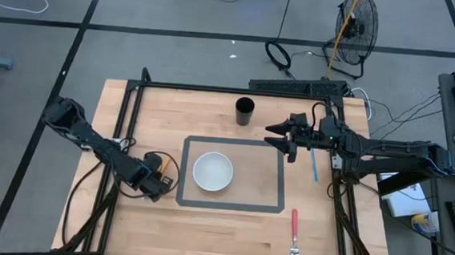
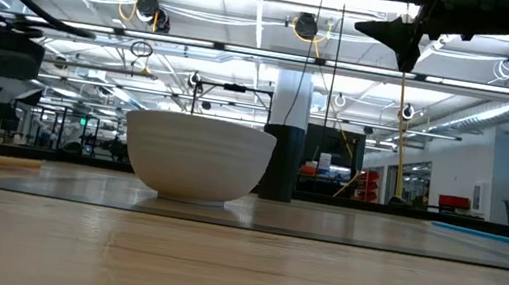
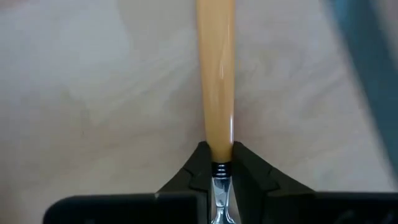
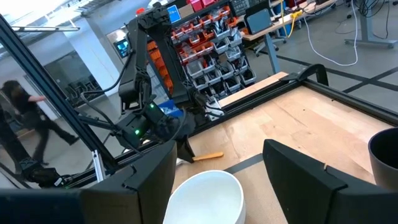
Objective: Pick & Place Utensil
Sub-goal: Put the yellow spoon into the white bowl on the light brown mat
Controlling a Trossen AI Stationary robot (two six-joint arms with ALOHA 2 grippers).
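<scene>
On table: three utensils [image 1: 294, 235], one bowl [image 1: 212, 171].

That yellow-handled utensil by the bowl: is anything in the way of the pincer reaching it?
No. The left pincer is already shut on the yellow-handled utensil, which lies on the table left of the white bowl.

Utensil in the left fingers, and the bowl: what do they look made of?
Utensil: handle looks like glossy orange plastic with a bright highlight streak; its neck looks like shiny metal. Bowl: white, smooth, faintly ridged, probably ceramic or plastic.
</scene>
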